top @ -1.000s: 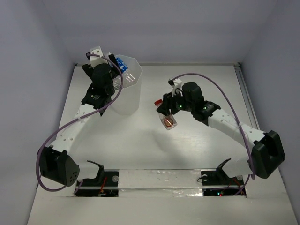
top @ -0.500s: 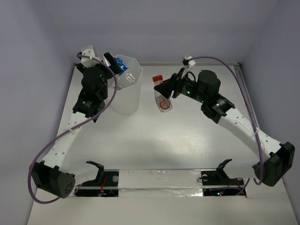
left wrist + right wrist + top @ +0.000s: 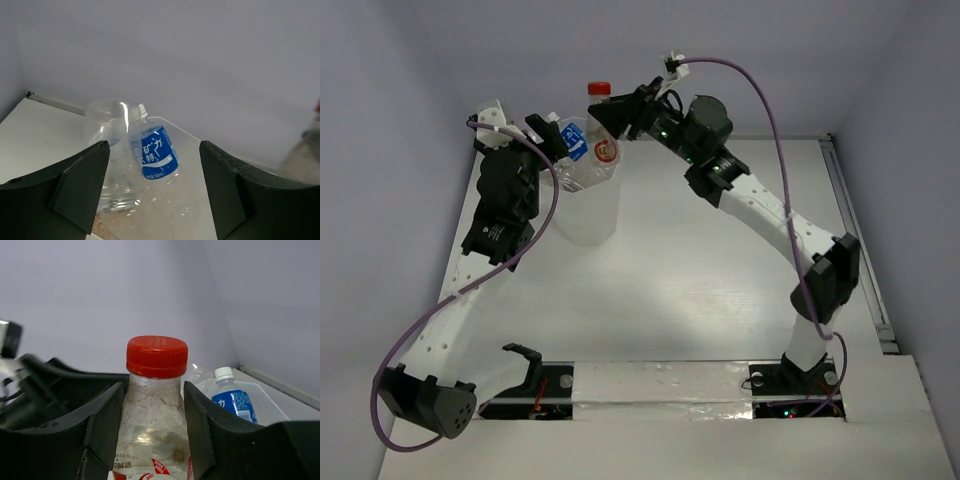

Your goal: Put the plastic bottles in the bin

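Pale lilac walls (image 3: 740, 60) close in a white worktop (image 3: 720, 300), bare across its middle and right.

The right hand (image 3: 155, 407) sits at the upper centre of the top view. Its two black fingers (image 3: 102, 425) press on either side of a red-capped bottle (image 3: 602, 122), just under the cap. The bottle stands upright, clear-walled with a brownish film inside and a round red-and-white label low on its body. From above, its lower end overlaps the right part of the bin's rim. The right arm stretches from the lower right of the frame up to that spot, with a purple cable (image 3: 775, 120) looping over it.

The left hand (image 3: 155, 185) is at the upper left of the top view, by the bin's left rim. Its jaws stand wide apart with nothing between them.

The bin (image 3: 592, 215), a tall translucent white container, stands on the worktop at the upper left of centre. Inside it lie a blue-labelled bottle (image 3: 157, 152) with a white cap and, touching it on its left in the left wrist view, a clear bottle (image 3: 112, 130).
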`<action>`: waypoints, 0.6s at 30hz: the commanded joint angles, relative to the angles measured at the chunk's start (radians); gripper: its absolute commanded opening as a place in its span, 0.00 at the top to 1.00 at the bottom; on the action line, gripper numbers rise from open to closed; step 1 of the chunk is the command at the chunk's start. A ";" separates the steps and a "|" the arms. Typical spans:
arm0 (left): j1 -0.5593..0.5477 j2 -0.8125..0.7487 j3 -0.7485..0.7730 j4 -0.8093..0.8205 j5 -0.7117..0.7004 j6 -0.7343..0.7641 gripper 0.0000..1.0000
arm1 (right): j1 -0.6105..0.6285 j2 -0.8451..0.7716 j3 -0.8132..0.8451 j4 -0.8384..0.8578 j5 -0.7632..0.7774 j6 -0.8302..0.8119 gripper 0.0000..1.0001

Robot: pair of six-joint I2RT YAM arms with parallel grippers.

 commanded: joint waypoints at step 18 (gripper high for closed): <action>0.065 -0.013 -0.005 0.024 0.042 -0.036 0.47 | 0.107 0.310 0.076 0.087 0.335 -0.249 0.45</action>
